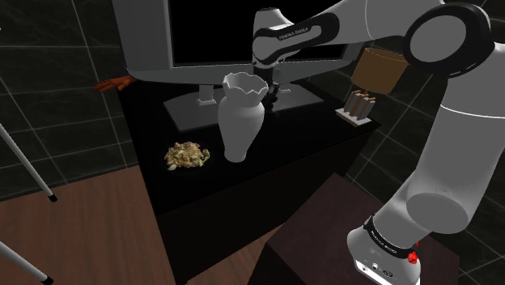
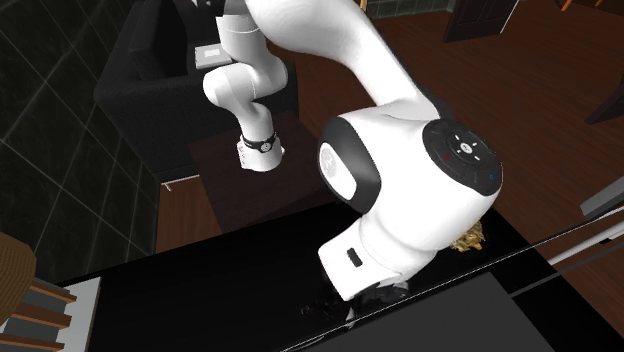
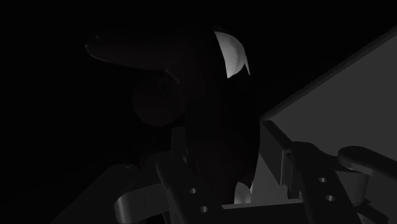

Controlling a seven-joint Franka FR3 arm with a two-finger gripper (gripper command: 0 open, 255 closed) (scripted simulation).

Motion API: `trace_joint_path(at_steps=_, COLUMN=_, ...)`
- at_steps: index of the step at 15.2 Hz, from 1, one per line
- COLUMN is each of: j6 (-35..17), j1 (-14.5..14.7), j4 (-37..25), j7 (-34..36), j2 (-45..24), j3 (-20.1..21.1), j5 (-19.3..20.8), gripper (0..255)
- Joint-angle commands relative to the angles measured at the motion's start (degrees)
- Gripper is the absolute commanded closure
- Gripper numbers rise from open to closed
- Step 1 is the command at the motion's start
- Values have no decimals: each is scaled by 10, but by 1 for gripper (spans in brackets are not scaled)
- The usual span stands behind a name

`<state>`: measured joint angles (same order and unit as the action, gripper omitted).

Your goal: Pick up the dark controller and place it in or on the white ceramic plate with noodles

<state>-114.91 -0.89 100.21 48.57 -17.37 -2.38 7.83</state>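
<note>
Dark controller (image 3: 216,114) ahead of gripper (image 3: 238,165) in wrist view, fingers (image 3: 318,184) apart, shoulder view shows noodles (image 1: 188,155) beside vase (image 1: 241,121)

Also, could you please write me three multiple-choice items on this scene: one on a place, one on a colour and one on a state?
1. In the shoulder view, where do the noodles lie relative to the vase?
A) to its left
B) to its right
C) inside it

2. What colour is the vase?
A) red
B) white
C) green

3. How does the vase stand?
A) tipped on its side
B) upside down
C) upright

Answers:
1 A: the noodles lie on the black table, on the shoulder view's left of the vase.
2 B: its whole body is plain white.
3 C: it stands on its foot with the wavy mouth up.
</note>
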Motion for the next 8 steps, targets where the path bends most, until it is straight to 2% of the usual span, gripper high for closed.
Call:
trace_joint_path(at_steps=1, j6=8, j1=-1, j4=-15, j7=-2, j2=9, j3=0, j5=-1, gripper=255)
trace_joint_path(at_steps=4, j6=27, j1=-1, j4=-28, j7=-4, j2=15, j3=0, j5=-2, gripper=255)
trace_joint_path(at_steps=8, j6=39, j1=31, j4=-33, j7=45, j2=15, j3=18, j5=2, gripper=255)
